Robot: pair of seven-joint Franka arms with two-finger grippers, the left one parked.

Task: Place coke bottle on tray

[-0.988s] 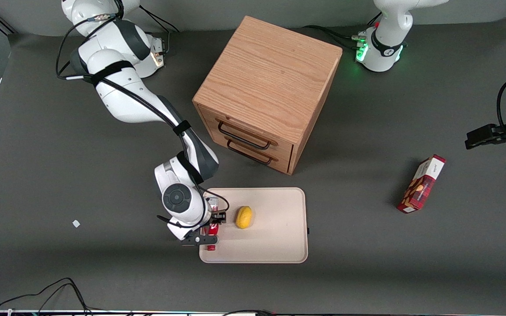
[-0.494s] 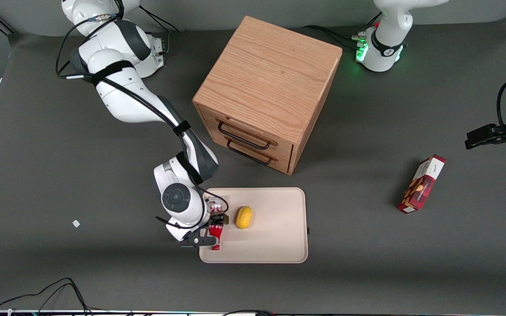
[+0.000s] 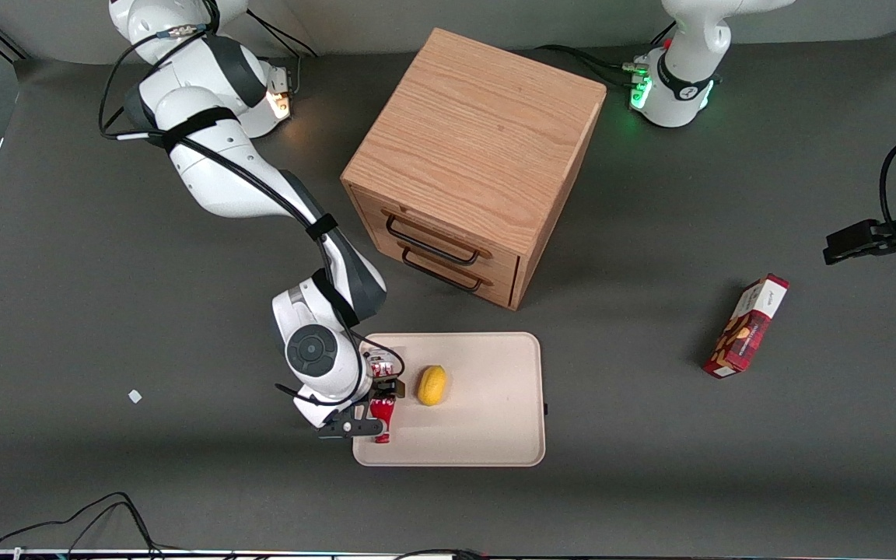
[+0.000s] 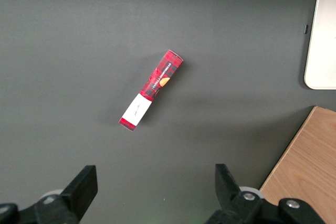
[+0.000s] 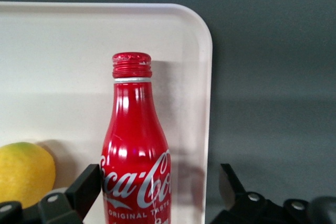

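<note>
The slim red contour coke bottle with white script [image 5: 135,161] lies on its side on the large cream-beige rectangular tray with rounded corners [image 3: 487,435], close along the short rim at the working arm's end and near the corner nearest the front camera. Its long axis runs parallel to that short rim; the red cap points toward the tray's camera-side long edge.

The right arm's black two-finger gripper [image 3: 376,404] hangs directly over the bottle. Its fingers [image 5: 84,187] stand spread, one either side of the body, with a plain gap on the rim side; it pinches nothing.

Judgement: the bottle appears released and resting, laid flat so it cannot topple. Its place just inside the rim keeps it apart from the yellow lemon-like fruit [image 3: 432,385] beside it on the tray.
</note>
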